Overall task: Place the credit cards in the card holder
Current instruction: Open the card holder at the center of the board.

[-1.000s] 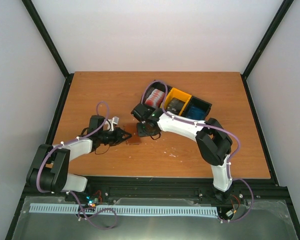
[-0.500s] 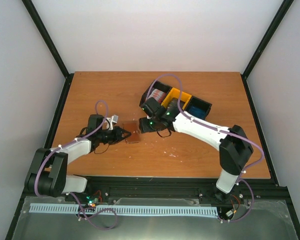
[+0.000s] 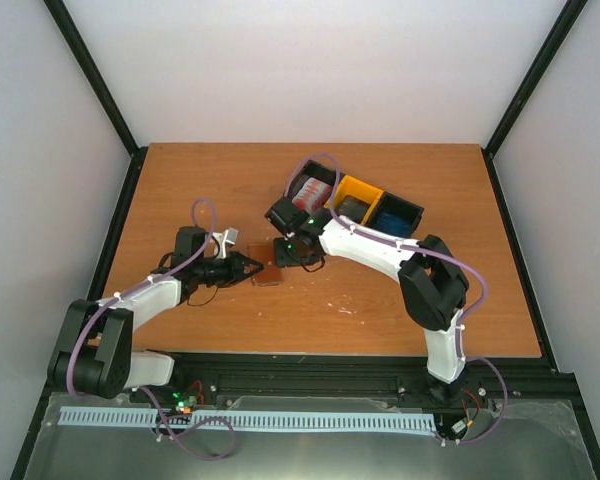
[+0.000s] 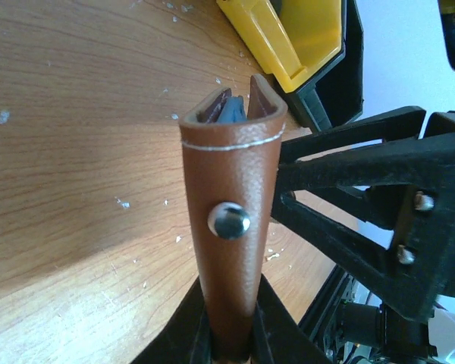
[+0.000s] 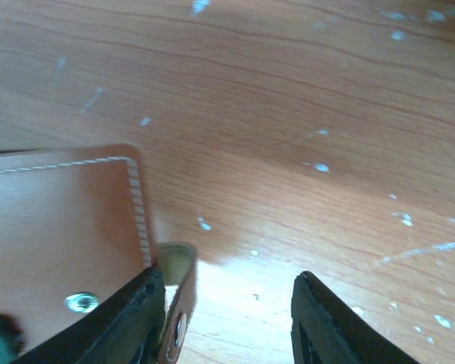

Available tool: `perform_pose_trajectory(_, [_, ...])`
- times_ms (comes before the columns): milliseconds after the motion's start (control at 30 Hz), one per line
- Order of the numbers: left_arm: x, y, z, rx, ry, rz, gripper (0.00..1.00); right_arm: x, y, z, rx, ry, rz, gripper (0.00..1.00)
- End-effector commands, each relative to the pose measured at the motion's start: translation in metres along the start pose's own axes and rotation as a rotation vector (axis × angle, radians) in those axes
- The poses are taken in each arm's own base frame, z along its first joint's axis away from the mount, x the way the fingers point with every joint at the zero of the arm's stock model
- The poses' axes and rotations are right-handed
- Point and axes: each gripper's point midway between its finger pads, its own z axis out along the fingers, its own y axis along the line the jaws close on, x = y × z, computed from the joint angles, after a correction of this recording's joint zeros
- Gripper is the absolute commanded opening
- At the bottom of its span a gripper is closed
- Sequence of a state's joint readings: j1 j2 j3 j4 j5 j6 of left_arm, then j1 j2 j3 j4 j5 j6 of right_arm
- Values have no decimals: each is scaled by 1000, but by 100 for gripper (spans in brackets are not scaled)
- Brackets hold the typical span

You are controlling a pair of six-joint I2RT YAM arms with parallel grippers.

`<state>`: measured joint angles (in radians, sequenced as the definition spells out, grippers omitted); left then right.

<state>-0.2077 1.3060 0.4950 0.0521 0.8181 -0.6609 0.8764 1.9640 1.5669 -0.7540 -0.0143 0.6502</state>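
Note:
The brown card holder (image 3: pixel 268 273) is at the table's middle, pinched in my left gripper (image 3: pixel 248 268). In the left wrist view the card holder (image 4: pixel 229 174) stands edge-on between the fingers of the left gripper (image 4: pixel 231 307), slightly open at the far end, with grey-blue lining and a metal snap showing. My right gripper (image 3: pixel 292 254) is open just beyond it. In the right wrist view the card holder (image 5: pixel 61 227) is at the left, and its snap tab (image 5: pixel 174 299) lies beside the left finger of the right gripper (image 5: pixel 229 322). The jaws hold no card. Red-and-white credit cards (image 3: pixel 310 193) sit in a bin.
Three joined bins stand at the back right: a black one (image 3: pixel 302 176) with the red-and-white cards, a yellow one (image 3: pixel 361 188) with dark cards (image 3: pixel 352 208), and a black one (image 3: pixel 404 210) with blue cards (image 3: pixel 389 222). The yellow bin (image 4: pixel 303 38) shows past the holder.
The right gripper swung up toward the bins half a second ago and has come back down beside the card holder. The left gripper has kept hold of the holder, almost still.

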Motion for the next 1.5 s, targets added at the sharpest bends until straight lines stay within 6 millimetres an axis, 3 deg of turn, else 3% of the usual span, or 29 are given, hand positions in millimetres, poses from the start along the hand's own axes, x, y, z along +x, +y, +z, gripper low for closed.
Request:
perform_pose_trajectory(0, [-16,-18,-4,38,-31,78,1,9,-28,-9,127,-12,40,44])
perform_pose_trajectory(567, [-16,-21,-3,56,-19,88,1,14,11,5,-173,37,37,36])
perform_pose_trajectory(633, [-16,-22,-3,58,-16,86,1,13,10,3,-184,21,38,32])
perform_pose_trajectory(800, [-17,-22,-2,56,-13,88,1,9,7,-1,-197,-23,30,4])
perform_pose_trajectory(867, [-16,-19,-1,48,-8,83,1,6,6,-9,-196,-53,25,3])
perform_pose_trajectory(900, [-15,-15,0,37,-4,71,4,5,5,-13,-196,-62,21,3])
perform_pose_trajectory(933, [-14,-12,0,23,-2,58,15,6,4,-17,-195,-67,18,3])
perform_pose_trajectory(1000, [-11,-1,2,-18,4,28,47,11,0,-23,-186,-58,22,3])
perform_pose_trajectory(1100, [-10,13,2,-84,-5,0,73,26,-8,-28,-166,-16,33,3])
perform_pose_trajectory(1300, [-3,18,5,-80,14,6,99,47,-23,-36,-128,39,36,3])
perform_pose_trajectory(1467, [8,20,12,-21,52,-26,100,52,-26,-36,-117,57,32,3])
